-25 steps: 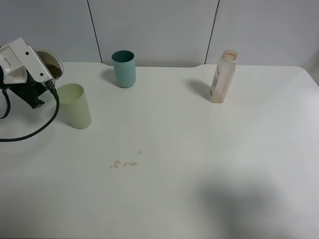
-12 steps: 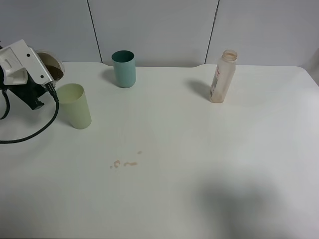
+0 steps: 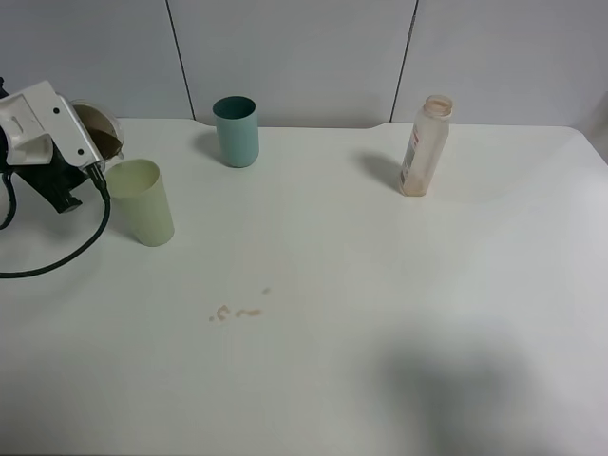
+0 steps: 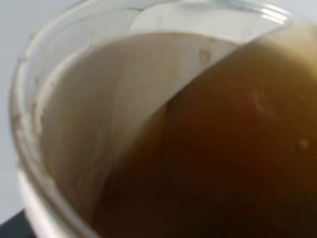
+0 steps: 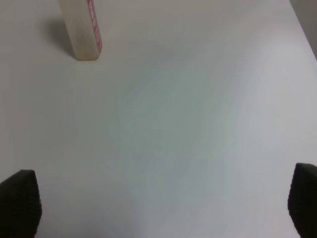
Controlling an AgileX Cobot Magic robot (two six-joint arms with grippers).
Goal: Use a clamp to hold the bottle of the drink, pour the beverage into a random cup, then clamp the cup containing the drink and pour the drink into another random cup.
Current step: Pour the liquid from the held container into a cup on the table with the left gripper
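Observation:
At the far left, my left gripper [image 3: 84,144] is shut on the cup containing the drink [image 3: 99,129]. The cup hangs tilted just above and behind the rim of the pale green tumbler [image 3: 141,201]. In the left wrist view the cup's translucent wall [image 4: 74,114] fills the frame, and the brown beverage [image 4: 223,158] lies slanted toward its white rim. The bottle [image 3: 425,144] stands upright at the back right, looking nearly drained, and its base [image 5: 83,34] shows in the right wrist view. My right gripper [image 5: 161,203] is open over bare table, well short of the bottle.
A teal cup [image 3: 236,131] stands at the back, right of the tumbler. Small brown spill marks [image 3: 237,312] dot the white table [image 3: 380,285] in front of the tumbler. A black cable [image 3: 66,255] loops from the left arm over the table's left edge.
The held cup has tipped slightly further toward the tumbler and edged closer to its rim. Nothing else moved.

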